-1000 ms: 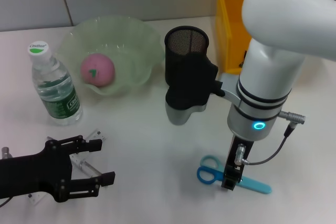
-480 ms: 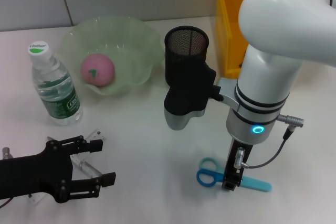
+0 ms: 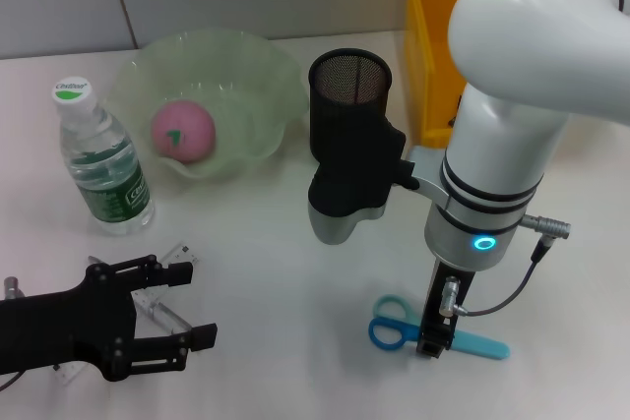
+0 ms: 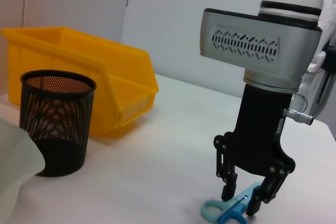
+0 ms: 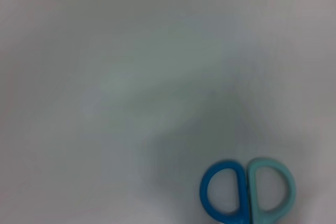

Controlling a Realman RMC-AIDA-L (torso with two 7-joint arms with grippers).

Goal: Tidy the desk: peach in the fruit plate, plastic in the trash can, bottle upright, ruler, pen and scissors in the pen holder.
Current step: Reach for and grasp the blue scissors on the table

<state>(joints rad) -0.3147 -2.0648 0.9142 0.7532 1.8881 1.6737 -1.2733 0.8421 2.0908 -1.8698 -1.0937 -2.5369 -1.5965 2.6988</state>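
Note:
Blue scissors (image 3: 394,323) lie flat on the table at front right; they also show in the left wrist view (image 4: 227,212), and their handles in the right wrist view (image 5: 247,190). My right gripper (image 3: 434,343) points straight down, its fingers (image 4: 227,190) closed on the scissors just behind the handles. My left gripper (image 3: 187,302) is open low at front left, over a clear ruler (image 3: 157,310). The pink peach (image 3: 182,131) lies in the green fruit plate (image 3: 246,66). The bottle (image 3: 98,159) stands upright. The black mesh pen holder (image 3: 349,95) stands mid-table. No pen shows.
A yellow bin (image 3: 433,46) stands at the back right behind the right arm, close to the pen holder (image 4: 55,121). The right arm's wrist housing (image 3: 345,209) hangs to the right of the pen holder. The table's front edge is near the left arm.
The right arm has stayed in place over the scissors; it has barely moved in the last half second. The left arm and the other things have not moved.

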